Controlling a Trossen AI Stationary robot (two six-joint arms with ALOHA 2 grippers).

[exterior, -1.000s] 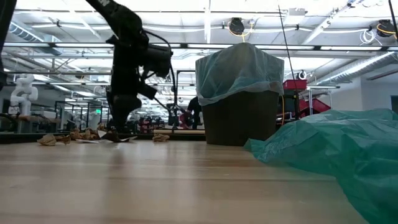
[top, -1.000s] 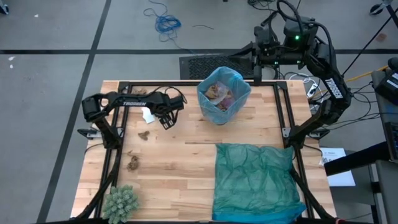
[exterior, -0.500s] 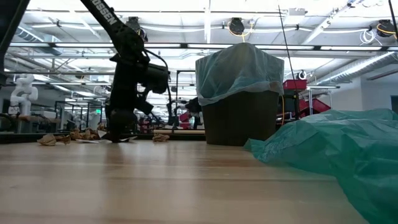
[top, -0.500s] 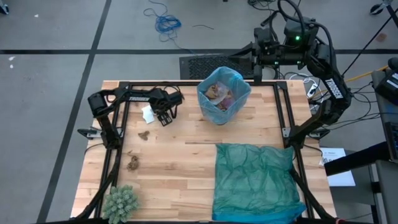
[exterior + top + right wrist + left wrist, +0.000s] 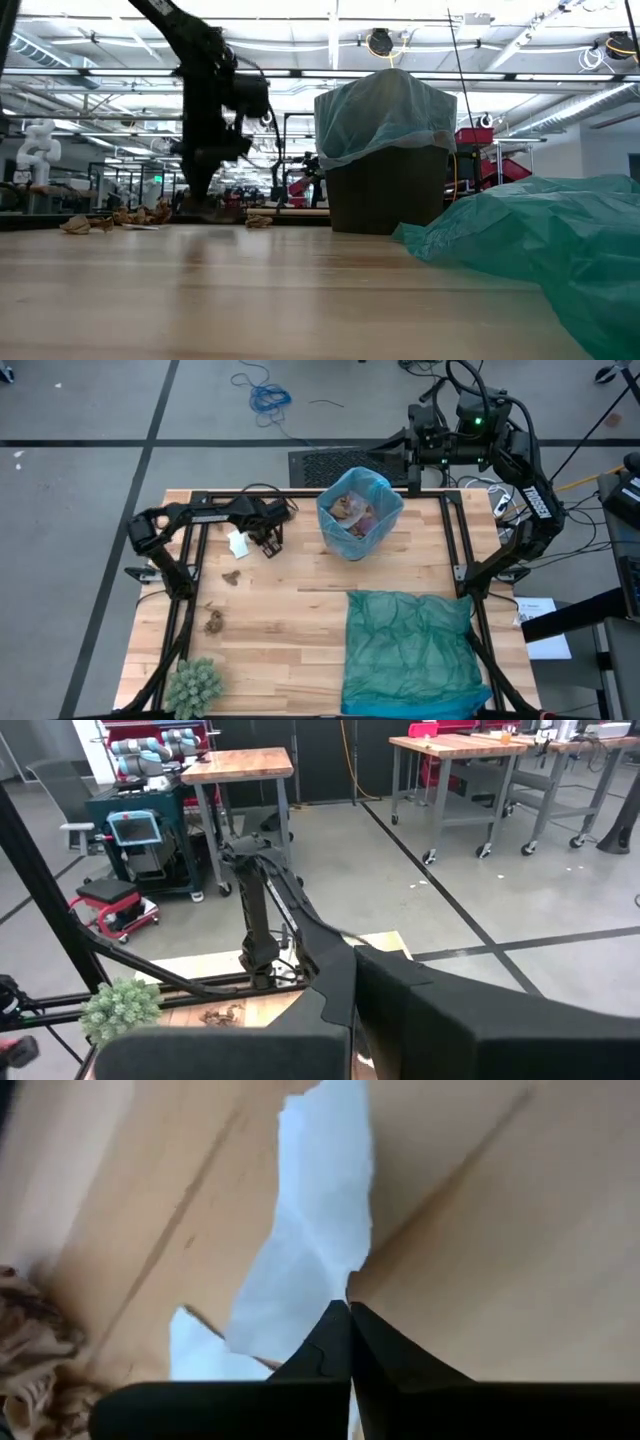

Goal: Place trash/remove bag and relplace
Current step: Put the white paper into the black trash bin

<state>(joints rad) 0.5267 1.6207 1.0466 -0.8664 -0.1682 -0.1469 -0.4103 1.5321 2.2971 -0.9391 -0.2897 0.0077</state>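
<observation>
A white paper scrap (image 5: 310, 1230) of the trash lies flat on the table's far left (image 5: 238, 544). My left gripper (image 5: 349, 1306) (image 5: 269, 544) is shut at the scrap's edge, fingers down at the tabletop (image 5: 203, 206). Brown wads (image 5: 231, 575) (image 5: 213, 624) lie nearer the front. The bin (image 5: 358, 512) at the far middle wears the light blue bag (image 5: 385, 115) over its rim, with brown and pink trash inside. My right gripper (image 5: 352, 982) hangs shut beyond the table's far edge (image 5: 418, 448). My left gripper pinches the white scrap's edge (image 5: 346, 1284) between its two fingertips. The fingers come from above, slanting down. The rest of the scrap lies flat on the wood.
A darker teal bag (image 5: 410, 650) is spread over the near right of the table. A green spiky ball (image 5: 193, 685) sits at the near left corner. More brown wads (image 5: 75, 225) show at the left in the low view. Black frame rails (image 5: 185, 610) run along the table's sides.
My left gripper has shifted a little toward the far edge, beside the white scrap, and has shut from wide open, its tips now meeting on the scrap's edge. The scrap has stayed on the table.
</observation>
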